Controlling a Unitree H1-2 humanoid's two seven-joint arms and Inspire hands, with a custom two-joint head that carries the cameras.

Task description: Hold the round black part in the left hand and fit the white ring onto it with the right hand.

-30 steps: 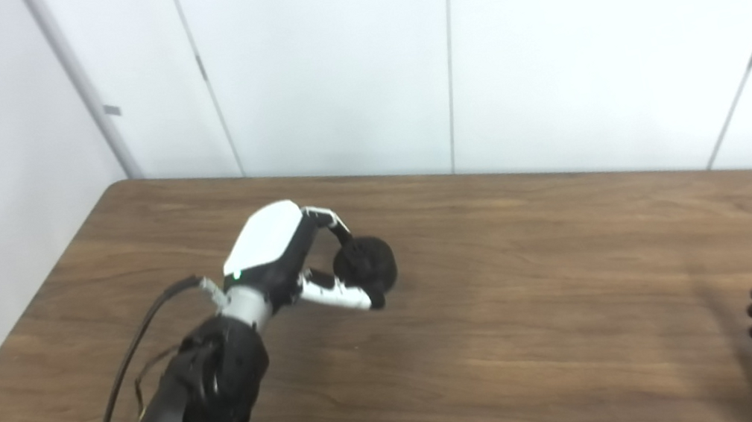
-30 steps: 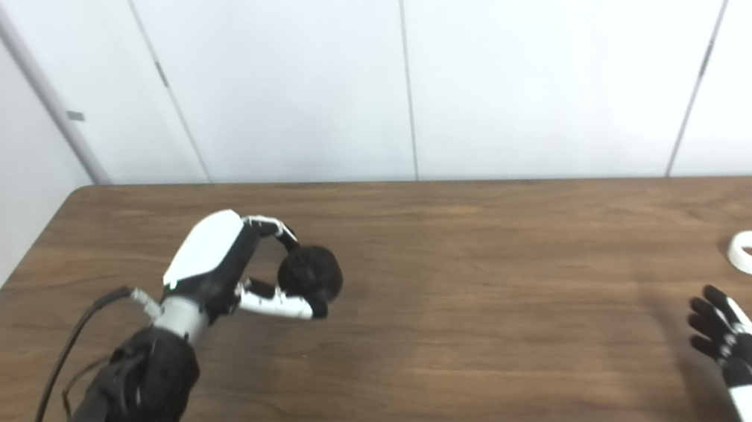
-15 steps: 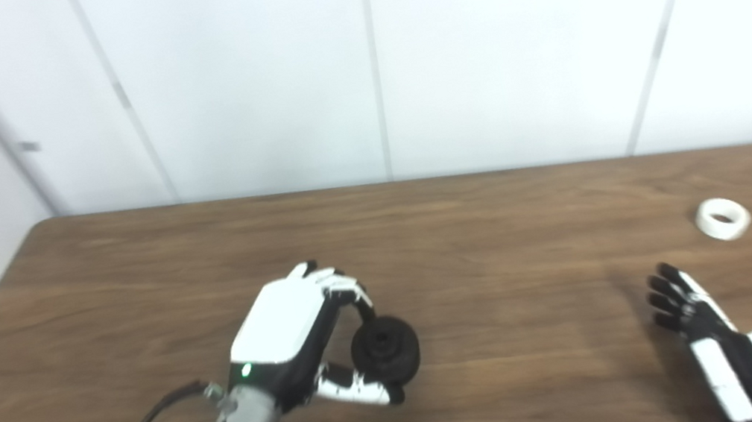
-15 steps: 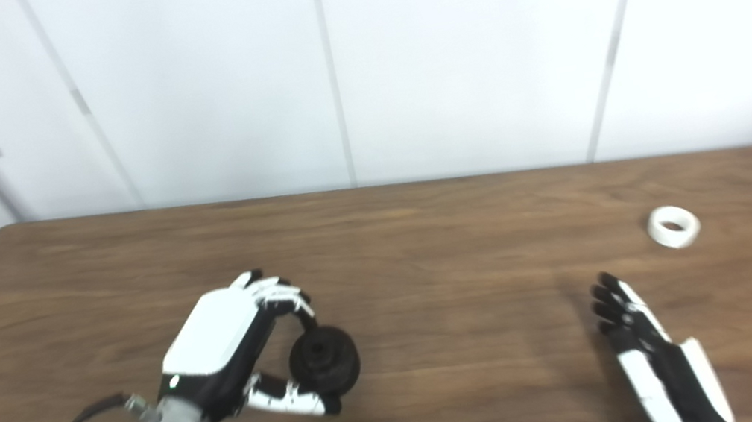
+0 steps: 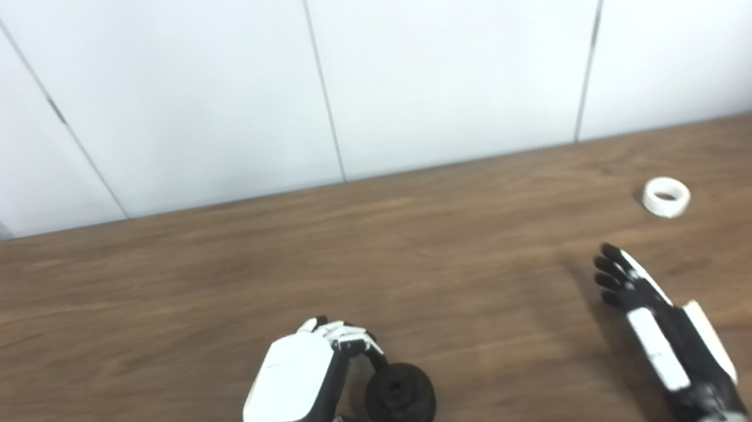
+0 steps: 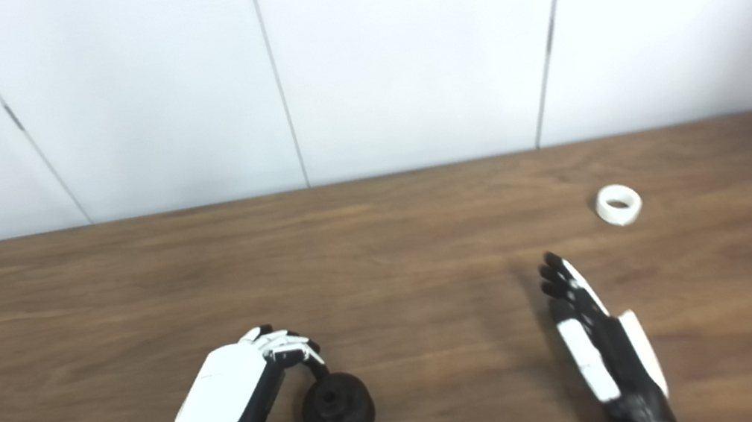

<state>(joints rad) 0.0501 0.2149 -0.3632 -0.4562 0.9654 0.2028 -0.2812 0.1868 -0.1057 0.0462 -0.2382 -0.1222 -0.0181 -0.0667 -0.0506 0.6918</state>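
The first half looks done: the round black part [image 5: 399, 397] is clasped in the left hand [image 5: 300, 397] at lower centre. The white ring [image 5: 666, 197] is left lying on the table [image 5: 133, 295] at right, beyond the right hand [image 5: 653, 318], whose fingers are extended and empty.

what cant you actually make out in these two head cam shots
- Round black part: the side gripped by the left hand is hidden behind the hand's white shell, both views.
- Left arm: cut off by the bottom edge, both views.
- Right hand: seen edge-on with fingers straight, so its palm side is hidden; wrist cut off by the bottom edge.
- White ring: too small to show its inner profile or any markings.
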